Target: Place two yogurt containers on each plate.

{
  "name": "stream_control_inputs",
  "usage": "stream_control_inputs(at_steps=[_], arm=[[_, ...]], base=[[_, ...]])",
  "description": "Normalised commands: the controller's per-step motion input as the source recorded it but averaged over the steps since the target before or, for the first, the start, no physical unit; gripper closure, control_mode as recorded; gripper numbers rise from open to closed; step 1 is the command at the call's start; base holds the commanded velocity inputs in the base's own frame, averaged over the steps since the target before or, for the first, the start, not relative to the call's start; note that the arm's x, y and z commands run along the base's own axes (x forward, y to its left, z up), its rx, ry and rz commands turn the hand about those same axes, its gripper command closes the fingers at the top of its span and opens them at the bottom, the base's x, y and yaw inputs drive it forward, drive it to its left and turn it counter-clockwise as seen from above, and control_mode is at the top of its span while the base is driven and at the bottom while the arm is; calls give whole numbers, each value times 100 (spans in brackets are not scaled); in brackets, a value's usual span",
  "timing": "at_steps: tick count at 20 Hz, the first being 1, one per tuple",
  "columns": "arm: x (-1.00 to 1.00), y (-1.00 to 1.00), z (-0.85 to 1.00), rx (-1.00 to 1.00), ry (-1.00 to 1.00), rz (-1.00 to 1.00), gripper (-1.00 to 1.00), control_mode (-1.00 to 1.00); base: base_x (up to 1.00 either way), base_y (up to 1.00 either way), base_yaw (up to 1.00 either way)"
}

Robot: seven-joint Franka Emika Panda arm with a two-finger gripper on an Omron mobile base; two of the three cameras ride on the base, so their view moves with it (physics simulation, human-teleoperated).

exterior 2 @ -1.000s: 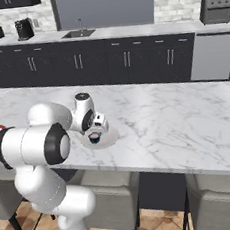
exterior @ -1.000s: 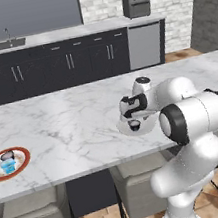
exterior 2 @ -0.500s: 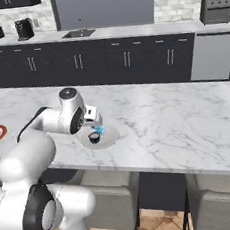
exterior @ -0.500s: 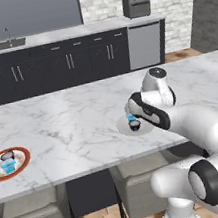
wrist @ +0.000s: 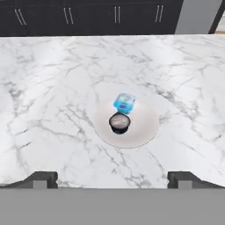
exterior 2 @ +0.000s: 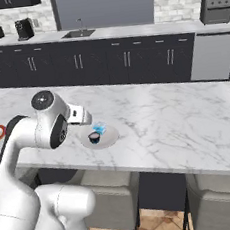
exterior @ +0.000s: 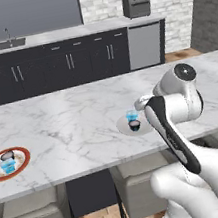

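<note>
Totalling four yogurt cups (wrist: 119, 122), two plates (wrist: 145, 127).

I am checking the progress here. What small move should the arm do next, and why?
Probably just lift clear and stop. The pale plate holds a dark cup and a blue cup; the red-rimmed plate also holds two. The gripper is open and empty.

Pale plate (wrist: 147, 127) sits mid-desk (wrist: 52, 88) on the marble. Two cups on it: light blue cup (wrist: 124, 103) touching the dark cup (wrist: 119, 122) just below it. Gripper (wrist: 112, 179) jaws spread wide, nothing between them. Dark cabinets (wrist: 88, 17) along the top.
</note>
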Motion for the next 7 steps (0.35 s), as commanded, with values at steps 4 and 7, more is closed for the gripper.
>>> stream_control_inputs(at_steps=[4, 7], arm=[[-93, 0, 100, -2, -20, 0, -100, -100], [-83, 0, 100, -2, -19, 0, -100, -100]], base=[[0, 0, 0], [0, 0, 0]])
